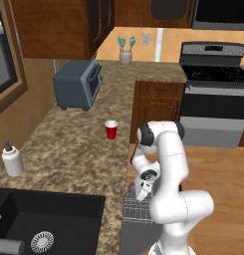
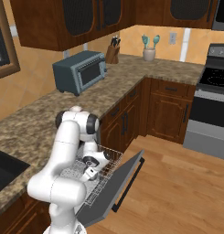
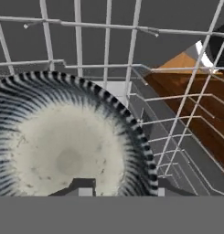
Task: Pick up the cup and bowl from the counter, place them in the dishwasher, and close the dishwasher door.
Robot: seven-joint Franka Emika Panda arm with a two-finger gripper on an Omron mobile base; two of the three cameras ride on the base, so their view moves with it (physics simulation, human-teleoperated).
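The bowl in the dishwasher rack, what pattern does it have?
The bowl has dark and pale stripes radiating around its rim and a mottled pale grey centre, seen best in the hand view.

Kitchen; stove [image 1: 213, 84], toaster [image 1: 77, 83], sink [image 1: 39, 224]

Speckled granite counter [image 1: 73, 144], thin metal wire rack [image 3: 131, 68]; matt ribbed bowl [image 3: 67, 146], glossy red cup [image 1: 111, 130]

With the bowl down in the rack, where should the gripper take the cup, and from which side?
The cup stands upright on the counter, mouth up, apart from the toaster. It tapers toward the base, so I'd grip across the upper wall just under the white rim, probably coming from the counter's open front edge with the jaws level. Pinching the rim from above may also work.
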